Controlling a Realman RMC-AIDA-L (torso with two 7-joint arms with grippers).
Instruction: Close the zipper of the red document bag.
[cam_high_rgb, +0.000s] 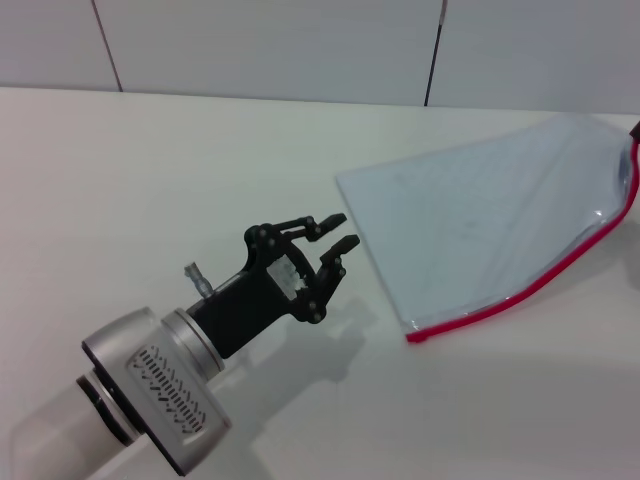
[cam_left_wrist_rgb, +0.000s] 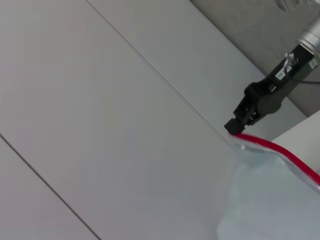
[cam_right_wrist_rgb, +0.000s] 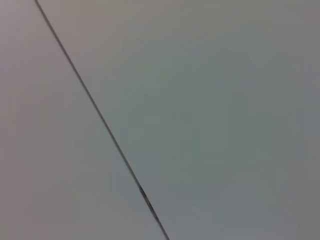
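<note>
The red document bag (cam_high_rgb: 480, 220), a flat translucent pale blue pouch, lies on the white table at the right in the head view. Its zipper (cam_high_rgb: 540, 280) is a thin red strip along the near right edge, curving up to the far right corner, which is raised. In the left wrist view my right gripper (cam_left_wrist_rgb: 234, 126) pinches the end of the zipper (cam_left_wrist_rgb: 280, 150) at that corner of the bag (cam_left_wrist_rgb: 270, 200). My left gripper (cam_high_rgb: 338, 232) hovers nearly closed over the table, just left of the bag's near left edge, holding nothing.
The white table (cam_high_rgb: 150, 180) stretches left and forward of the bag. A pale panelled wall (cam_high_rgb: 300, 40) with dark seams rises behind it. The right wrist view holds only a wall panel seam (cam_right_wrist_rgb: 100, 115).
</note>
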